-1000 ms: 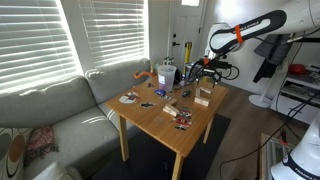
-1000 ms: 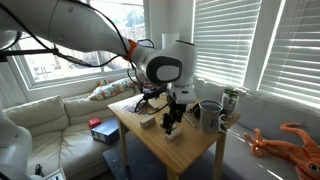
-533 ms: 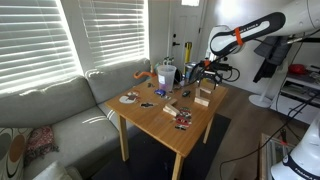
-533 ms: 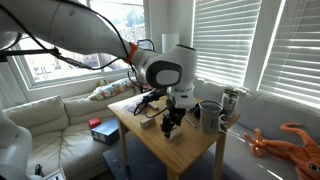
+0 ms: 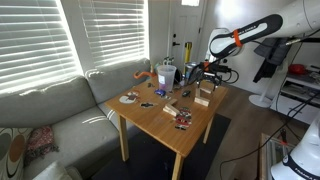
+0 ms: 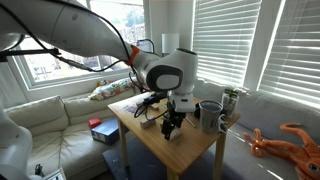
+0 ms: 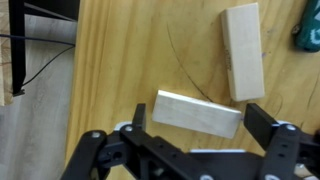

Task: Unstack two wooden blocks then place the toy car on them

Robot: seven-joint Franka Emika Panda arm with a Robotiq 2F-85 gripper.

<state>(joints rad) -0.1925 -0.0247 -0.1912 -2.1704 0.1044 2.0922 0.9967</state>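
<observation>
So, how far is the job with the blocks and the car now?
So far: the farther block lies apart from the nearer block. In hand: the open hand straddles the nearer one. Left: the toy car, green at the wrist view's top right edge, goes on them.

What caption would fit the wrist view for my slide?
Open gripper straddling one pale rectangular wooden block on the wooden tabletop, a second matching block lying beyond it.

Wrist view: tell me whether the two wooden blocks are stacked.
No, one wooden block lies flat on the table beside the other block.
</observation>
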